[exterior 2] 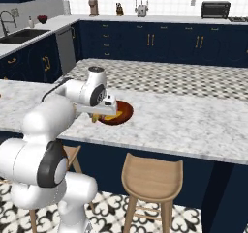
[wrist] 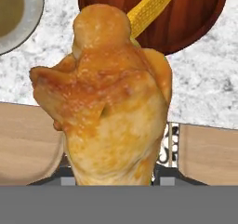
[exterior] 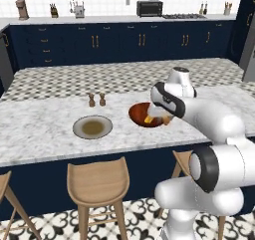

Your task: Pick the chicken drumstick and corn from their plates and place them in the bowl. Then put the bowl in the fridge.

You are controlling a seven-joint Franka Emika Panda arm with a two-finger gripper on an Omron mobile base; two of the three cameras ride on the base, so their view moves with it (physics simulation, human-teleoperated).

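My gripper (exterior: 165,116) is shut on the chicken drumstick (wrist: 109,111), a golden-brown lumpy piece that hangs over the counter's near edge, just short of the bowl. The glossy reddish-brown bowl (exterior: 139,114) (exterior 2: 123,112) (wrist: 195,18) stands on the marble island with the yellow corn (wrist: 149,7) (exterior: 148,118) lying inside it. The drumstick (exterior: 168,119) is at the bowl's near right rim in the left base view. An empty grey plate (exterior: 92,127) (wrist: 21,14) with a brownish centre lies to the bowl's left. The drumstick shows between my fingertips in the hand view.
Two small shakers (exterior: 96,100) stand behind the grey plate. Wooden stools (exterior: 97,183) (exterior 2: 152,175) line the island's near side below the gripper. A grey metallic strip (exterior: 248,52), seemingly the fridge, shows at the far right edge. Navy cabinets run along the back wall.
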